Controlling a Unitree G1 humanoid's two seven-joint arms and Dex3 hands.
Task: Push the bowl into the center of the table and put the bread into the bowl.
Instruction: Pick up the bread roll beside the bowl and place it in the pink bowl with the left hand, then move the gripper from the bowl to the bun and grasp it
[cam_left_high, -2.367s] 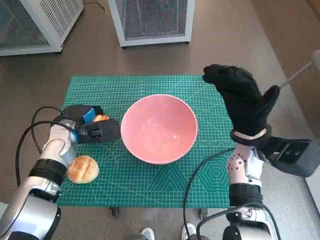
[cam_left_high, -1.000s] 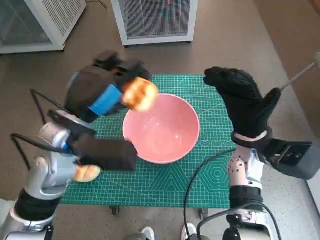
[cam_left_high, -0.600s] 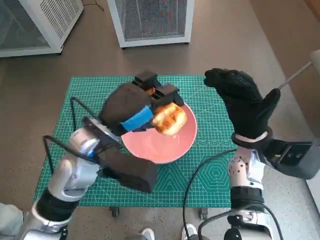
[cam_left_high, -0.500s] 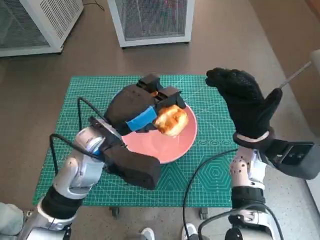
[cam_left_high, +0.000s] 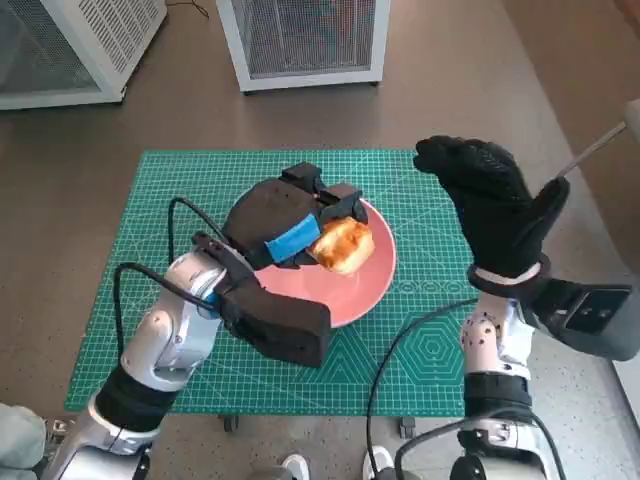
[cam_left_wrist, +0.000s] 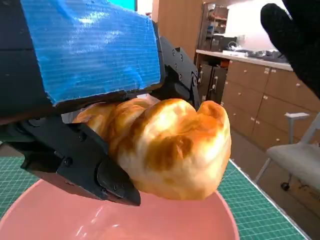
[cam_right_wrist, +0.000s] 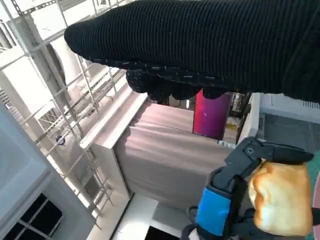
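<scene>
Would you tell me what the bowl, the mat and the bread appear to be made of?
Bowl: probably glossy plastic or glazed ceramic, plain pink with soft highlights.
Mat: looks like a matte green rubbery cutting mat, printed with a pale grid.
Bread: a baked roll with a shiny golden-brown crust, held in the left hand.

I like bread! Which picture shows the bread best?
The left wrist view: the bread fills it, held by the left hand. The head view shows it small over the bowl; the right wrist view catches it at a corner.

green cutting mat (cam_left_high: 420, 330), white mesh cabinets (cam_left_high: 305, 40)
</scene>
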